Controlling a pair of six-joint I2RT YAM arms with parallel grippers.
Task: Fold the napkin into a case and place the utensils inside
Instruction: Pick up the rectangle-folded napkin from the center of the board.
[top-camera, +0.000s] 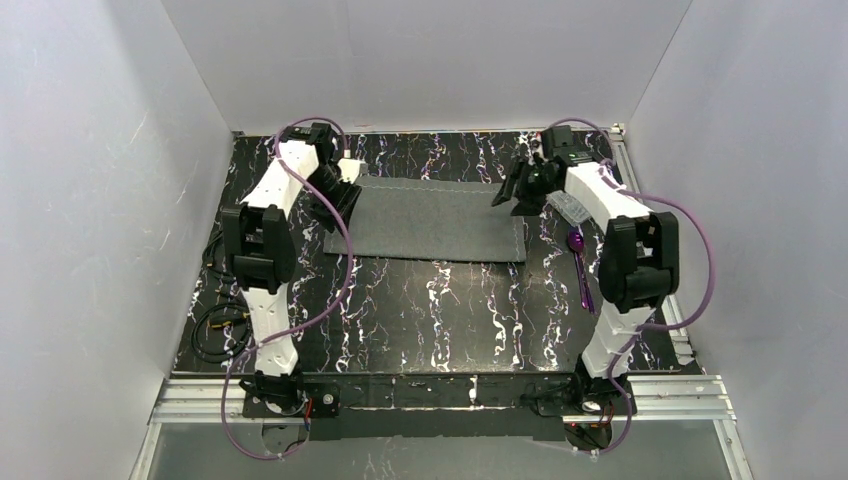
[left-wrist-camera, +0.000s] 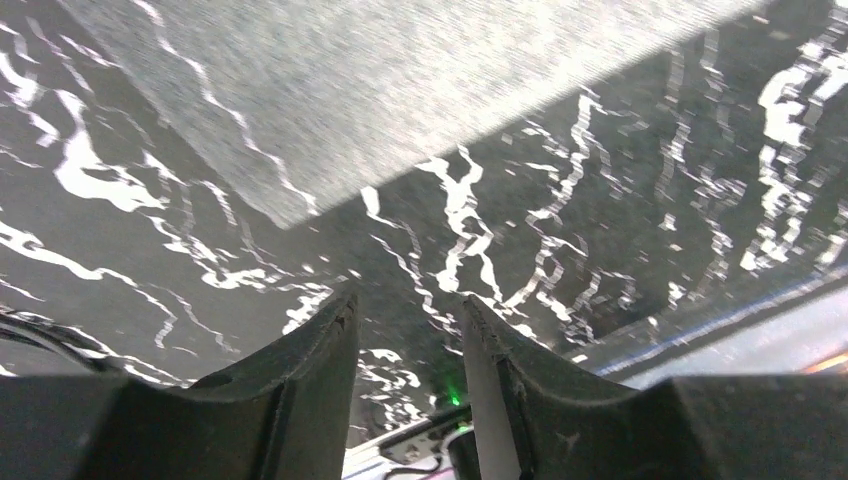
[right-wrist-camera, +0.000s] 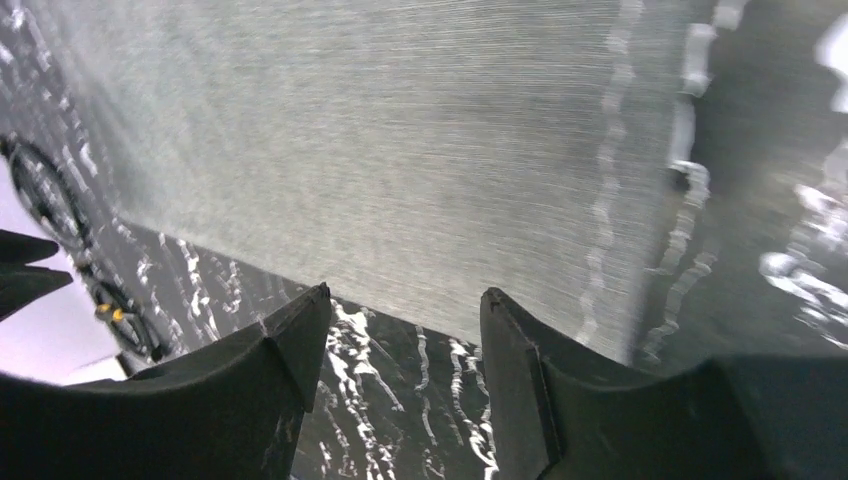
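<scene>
On the marbled table (top-camera: 430, 310), the napkin (top-camera: 430, 220) is lying flat as a folded rectangle toward the far side, probably awaiting another fold. The left gripper (left-wrist-camera: 405, 310) and right gripper (right-wrist-camera: 405, 300) are hovering at its two ends, jaws apart and gripping nothing. The purple utensils (top-camera: 580, 262) are waiting off the cloth, beside the right arm.

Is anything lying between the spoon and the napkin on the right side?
Yes, a clear plastic item, partly. The spoon lies just right of the napkin. The right gripper hangs open by the napkin's far right corner, not in that path.
</scene>
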